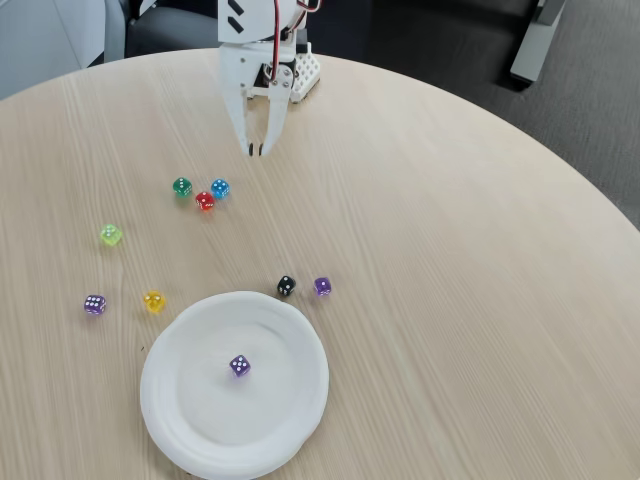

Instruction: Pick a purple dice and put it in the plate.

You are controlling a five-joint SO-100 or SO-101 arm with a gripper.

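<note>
At the far left of the fixed view a glossy purple die [95,304] sits on the pale wood-grain table [480,250], white pips up, its edges softly rounded. Above it and a little right lies a translucent yellow-green die [111,235], glassy and bright. Just right of the purple one rests a clear amber-yellow die [153,301], close to the rim of the plate [290,420]. That plate is a wide white disc of thin matte stuff, its shallow raised rim slightly wavy, and it lies at the near edge of the table. Inside it, near the middle, sits a deep purple dice [240,366], small and see-through, showing white pips.

Further up the table three jewel-like dice cluster close together: a green die [182,186], a red die [205,201] and a blue die [220,188], the red one lowest.

My own gripper [258,150] hangs above the table just right of that cluster, white plastic, two tapering fingers pointing down with dark tips nearly meeting; only a narrow slit shows between them, and I have nothing in my grasp.

Right of the plate's upper rim stand an opaque black die [286,286] and, beside it, another purple die [322,287], near each other but apart.
</note>
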